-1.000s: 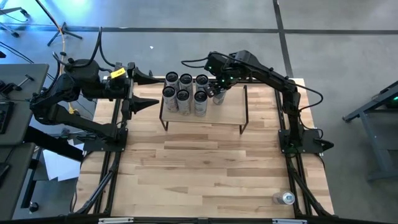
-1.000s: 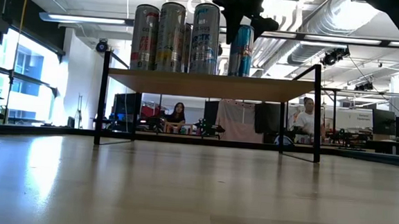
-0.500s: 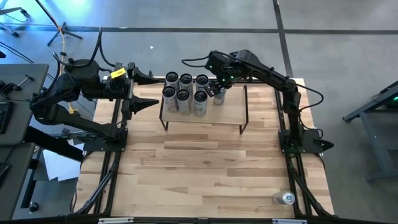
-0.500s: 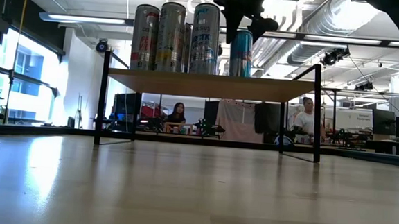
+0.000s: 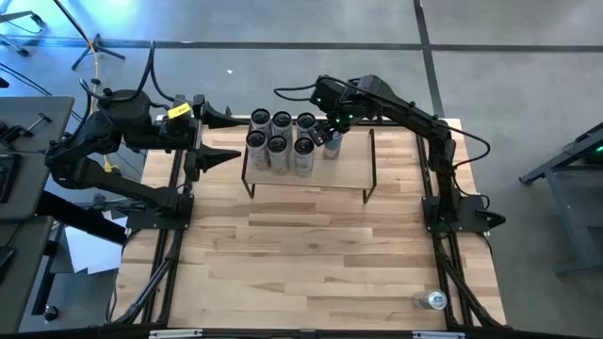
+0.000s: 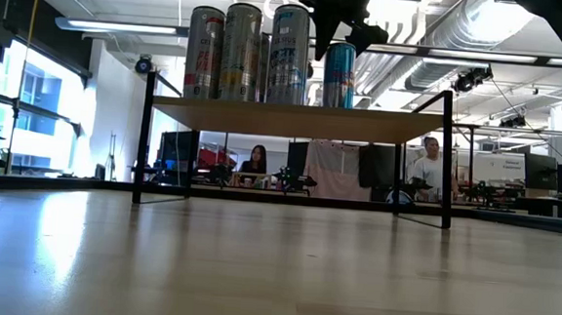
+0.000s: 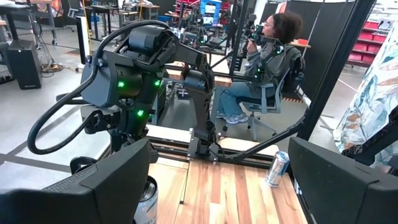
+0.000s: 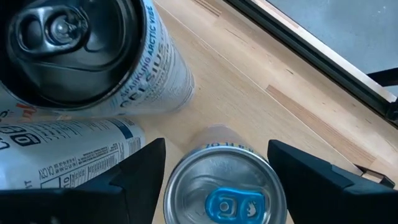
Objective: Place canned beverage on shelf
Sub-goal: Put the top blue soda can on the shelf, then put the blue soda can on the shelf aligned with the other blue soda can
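With blue can (image 8: 221, 186) standing on shelf (image 5: 339, 169), R gripper (image 8: 217, 165) fingers spread, clear of can: lift straight up, avoid neighbour cans (image 5: 278, 141). L gripper (image 5: 226, 137) spread, idle at table edge.

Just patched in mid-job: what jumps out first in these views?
A cluster of tall aluminium beverage cans stands on the left end of the low light-wood shelf with black legs. The right gripper hangs open directly over a short blue-tabbed can at the cluster's right edge. One more silver can stands alone on the table's near right corner, and the left gripper waits open beside the shelf.
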Motion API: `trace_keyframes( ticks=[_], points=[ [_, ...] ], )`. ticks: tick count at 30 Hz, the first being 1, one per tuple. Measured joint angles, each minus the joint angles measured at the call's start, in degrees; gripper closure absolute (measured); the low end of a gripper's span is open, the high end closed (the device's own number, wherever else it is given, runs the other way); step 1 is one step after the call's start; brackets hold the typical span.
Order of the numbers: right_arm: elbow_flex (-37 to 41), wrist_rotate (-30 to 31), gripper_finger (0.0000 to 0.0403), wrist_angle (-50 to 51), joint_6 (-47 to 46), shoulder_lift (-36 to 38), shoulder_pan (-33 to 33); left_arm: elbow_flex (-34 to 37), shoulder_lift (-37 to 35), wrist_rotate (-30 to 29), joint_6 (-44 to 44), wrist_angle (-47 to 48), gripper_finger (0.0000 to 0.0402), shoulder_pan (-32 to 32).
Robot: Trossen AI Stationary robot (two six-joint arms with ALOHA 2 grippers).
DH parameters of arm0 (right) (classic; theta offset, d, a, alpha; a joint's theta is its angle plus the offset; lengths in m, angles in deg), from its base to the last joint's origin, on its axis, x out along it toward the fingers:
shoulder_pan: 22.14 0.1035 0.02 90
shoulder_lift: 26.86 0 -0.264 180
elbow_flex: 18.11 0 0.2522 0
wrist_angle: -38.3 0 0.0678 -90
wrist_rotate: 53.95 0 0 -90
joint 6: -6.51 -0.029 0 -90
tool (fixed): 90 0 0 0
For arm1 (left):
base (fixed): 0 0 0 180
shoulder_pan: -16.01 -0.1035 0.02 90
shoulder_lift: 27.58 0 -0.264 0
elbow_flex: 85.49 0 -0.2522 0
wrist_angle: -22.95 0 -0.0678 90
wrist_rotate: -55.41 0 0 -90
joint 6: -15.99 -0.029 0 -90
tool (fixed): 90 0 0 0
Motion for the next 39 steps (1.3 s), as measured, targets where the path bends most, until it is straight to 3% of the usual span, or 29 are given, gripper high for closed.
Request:
trace_keyframes(
  ticks=[26, 35, 39],
  points=[
    [-0.13, 1.6, 0.0134, -5.66, 4.07, 1.51, -1.93, 0.0, 0.0, 0.01, 0.09, -0.02, 0.0051, 0.0],
    [-0.15, -2.12, 0.0134, -5.82, 6.65, 4.25, -4.24, 0.02, 0.0, 0.01, 0.0, 0.2, 0.0051, 0.0],
    [-0.15, 0.35, 0.0134, -7.15, 6.82, 6.01, -5.01, 0.02, 0.0, 0.01, -0.01, 0.36, 0.0051, 0.0]
  ],
)
